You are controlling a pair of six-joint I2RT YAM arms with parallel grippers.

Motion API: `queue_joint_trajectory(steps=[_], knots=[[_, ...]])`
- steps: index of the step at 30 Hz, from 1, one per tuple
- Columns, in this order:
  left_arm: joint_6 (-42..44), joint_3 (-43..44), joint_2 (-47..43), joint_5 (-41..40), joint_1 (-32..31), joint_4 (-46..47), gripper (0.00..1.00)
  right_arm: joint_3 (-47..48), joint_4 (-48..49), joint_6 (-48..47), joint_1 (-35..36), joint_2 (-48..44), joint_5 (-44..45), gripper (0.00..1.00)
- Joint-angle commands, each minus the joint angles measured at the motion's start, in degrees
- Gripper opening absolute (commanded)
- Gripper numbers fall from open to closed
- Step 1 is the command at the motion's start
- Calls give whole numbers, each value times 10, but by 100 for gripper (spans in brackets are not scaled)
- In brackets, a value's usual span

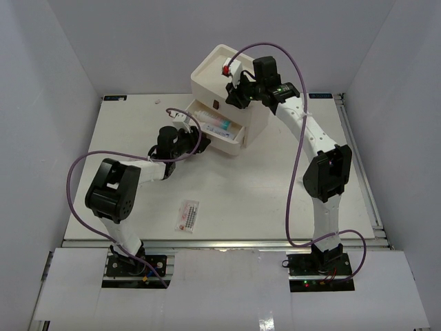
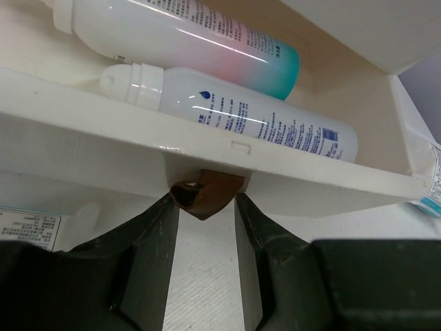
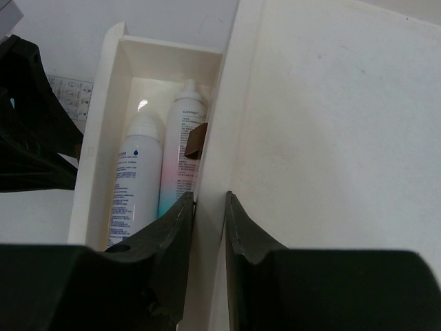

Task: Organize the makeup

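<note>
The cream box (image 1: 210, 72) stands at the back with one drawer (image 1: 239, 143) pulled out to the left. In the drawer lie a white-blue tube (image 2: 262, 124) and a pink-to-teal tube (image 2: 207, 41). My left gripper (image 2: 205, 203) is at the drawer front, its jaws open and flanking the brown pull tab (image 2: 207, 193). My right gripper (image 3: 209, 200) sits on top of the box (image 3: 331, 124), shut on its upper front edge above the drawer. From that wrist, both tubes (image 3: 134, 179) lie side by side. A pink-printed sachet (image 1: 187, 215) lies loose on the table.
Another printed sachet (image 2: 27, 227) lies under the drawer's left end, and one with blue print (image 2: 431, 186) at its right end. The left arm (image 1: 110, 189) bends across the table's left half. Table rails (image 1: 358, 152) run along the right side.
</note>
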Motion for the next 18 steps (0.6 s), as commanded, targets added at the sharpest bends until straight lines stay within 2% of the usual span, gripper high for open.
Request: queue_joint_trajectory(steps=[1,7,18], knots=[[27,-24,-78,-41,6,148,51,4,-141,3,26,-15,-168,15],[44,-19,-72,-26,6,146,58,4,-152,8,25,-14,-202,14],[33,41,-19,-21,6,146,58,9,-157,17,27,-9,-208,15]])
